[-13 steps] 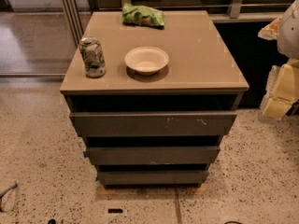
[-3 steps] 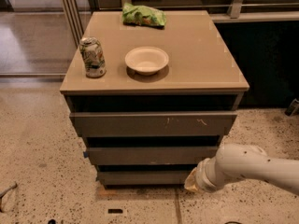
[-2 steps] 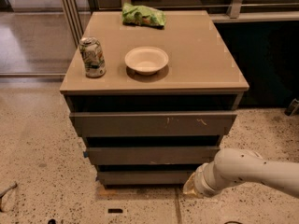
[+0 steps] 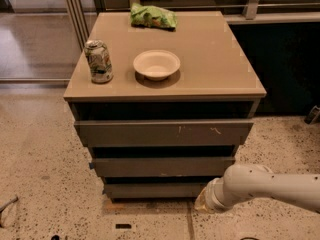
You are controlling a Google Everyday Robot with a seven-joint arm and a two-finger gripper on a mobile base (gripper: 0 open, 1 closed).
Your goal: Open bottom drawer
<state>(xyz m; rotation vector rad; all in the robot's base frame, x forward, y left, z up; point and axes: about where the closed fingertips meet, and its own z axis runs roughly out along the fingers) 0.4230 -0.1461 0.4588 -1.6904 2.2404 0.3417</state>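
Camera view: looking down at a grey-brown cabinet with three handle-less drawers, standing on a speckled floor [image 4: 45, 174].

Bottom drawer [image 4: 150, 190]: lowest of the three, plain flat front with no marks. It looks the narrowest and is set back under the two fronts above it. There is a dark gap above it.

My gripper [image 4: 202, 202] is low down, just above the floor, at the right end of the bottom drawer front. It looks to be right at the lower right corner of that front, but I can't confirm contact from this angle. My white arm [image 4: 270, 184] comes in from the right edge of the frame and covers most of the gripper; only a yellowish tip shows. It is partly open and opening, but I can't tell whether it has hold of anything.

Middle drawer [image 4: 160, 166]: wider than the bottom one, with a small blue bit [image 4: 91, 165] at its left end.

Top drawer [image 4: 150, 132]: the widest front, with white scratch marks right of centre.

On the cabinet's top surface [image 4: 220, 59]:
- a can [image 4: 98, 61], upright, near the front left corner
- a white bowl [image 4: 156, 64] near the can, to its right and apart from it
- a green bag [image 4: 152, 16] lying at the back edge, well apart from both
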